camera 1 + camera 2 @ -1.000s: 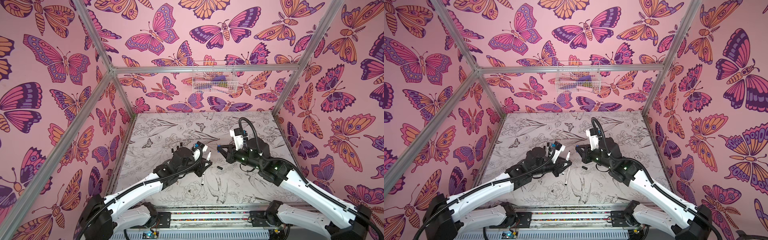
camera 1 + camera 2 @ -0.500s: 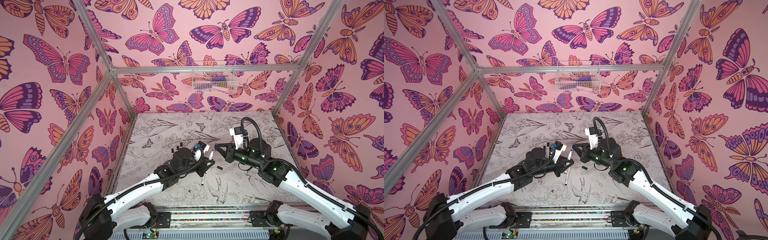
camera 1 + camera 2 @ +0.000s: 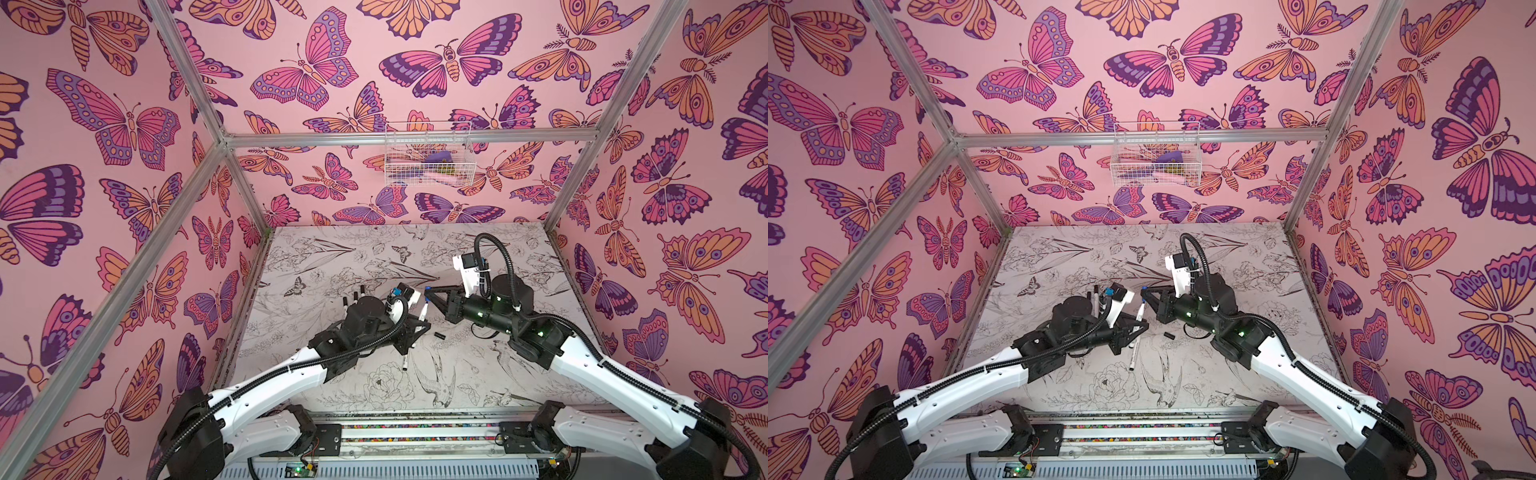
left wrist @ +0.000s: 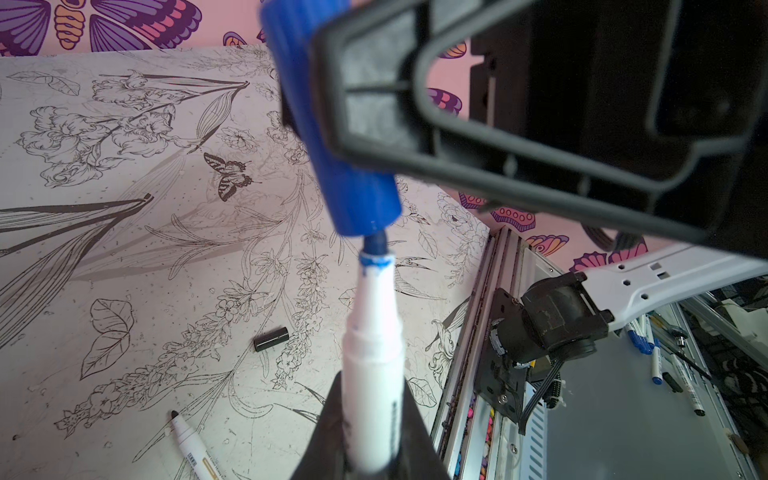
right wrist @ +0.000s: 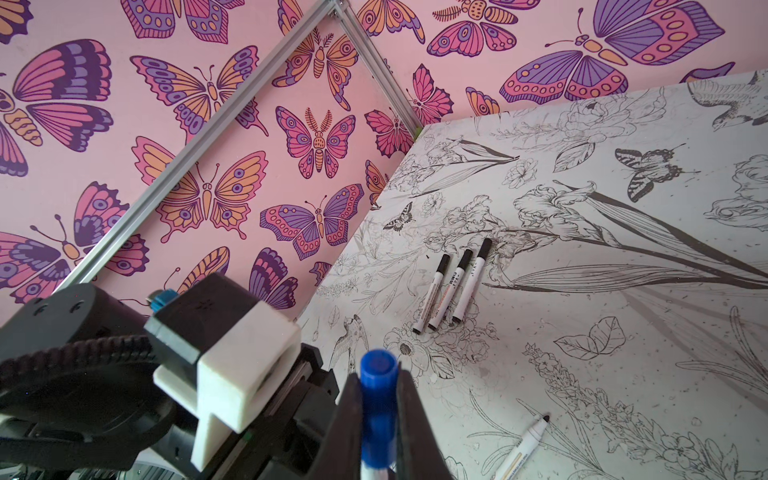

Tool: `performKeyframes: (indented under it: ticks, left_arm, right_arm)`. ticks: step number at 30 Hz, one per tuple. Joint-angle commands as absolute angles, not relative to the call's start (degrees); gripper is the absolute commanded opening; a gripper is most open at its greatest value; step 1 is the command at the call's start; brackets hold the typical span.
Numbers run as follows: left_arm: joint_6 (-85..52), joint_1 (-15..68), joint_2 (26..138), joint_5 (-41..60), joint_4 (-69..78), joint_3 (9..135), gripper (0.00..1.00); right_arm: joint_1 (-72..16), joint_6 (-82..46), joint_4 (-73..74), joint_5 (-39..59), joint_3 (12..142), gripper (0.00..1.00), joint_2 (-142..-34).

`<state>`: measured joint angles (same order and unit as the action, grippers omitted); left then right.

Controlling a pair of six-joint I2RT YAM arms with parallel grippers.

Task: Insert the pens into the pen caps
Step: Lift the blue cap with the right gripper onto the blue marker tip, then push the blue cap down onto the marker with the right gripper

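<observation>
Clamped narrow, the left claw (image 4: 371, 419) is gripping the blue pen (image 4: 374, 332) low on its white barrel, leaving the blue nib end sticking out free. Facing it, the right claw (image 5: 377, 399) is pinching the blue cap (image 4: 336, 137) around its middle, jaws drawn in tight on the plastic. In both top views the two are meeting in the lower middle of the frame, over the desk (image 3: 478, 374), with the left arm reaching in from lower left and the right arm from lower right.

Everything is turning on one line: the cap is sitting directly ahead of the nib, its open mouth pointing back at the pen. In the left wrist view the nib is touching the rim, though whether it is inside is hard to tell. Pen and cap axes are looking slightly out of line there, so the coming push is probably needing a small tilt correction, then a straight drive along the barrel.

A loose black cap (image 3: 439, 334) is lying just below the meeting point, an uncapped pen (image 3: 405, 360) lower again, and three capped pens (image 5: 453, 286) are resting side by side to its left
</observation>
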<state>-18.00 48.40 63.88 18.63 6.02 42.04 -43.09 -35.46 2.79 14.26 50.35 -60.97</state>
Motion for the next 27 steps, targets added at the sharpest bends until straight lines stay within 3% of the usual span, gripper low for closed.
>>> performKeyframes:
  ticks: [1,27]
  left_arm:
    - [-17.0,48.6,63.5,18.9,7.5,41.5,0.00]
    - [-14.7,48.6,65.2,18.3,11.8,45.6,0.00]
  right_arm:
    - [-42.7,-36.6,4.9,15.6,50.5,0.00,-60.7]
    - [-42.9,-39.2,5.4,14.6,46.6,0.00,-57.1]
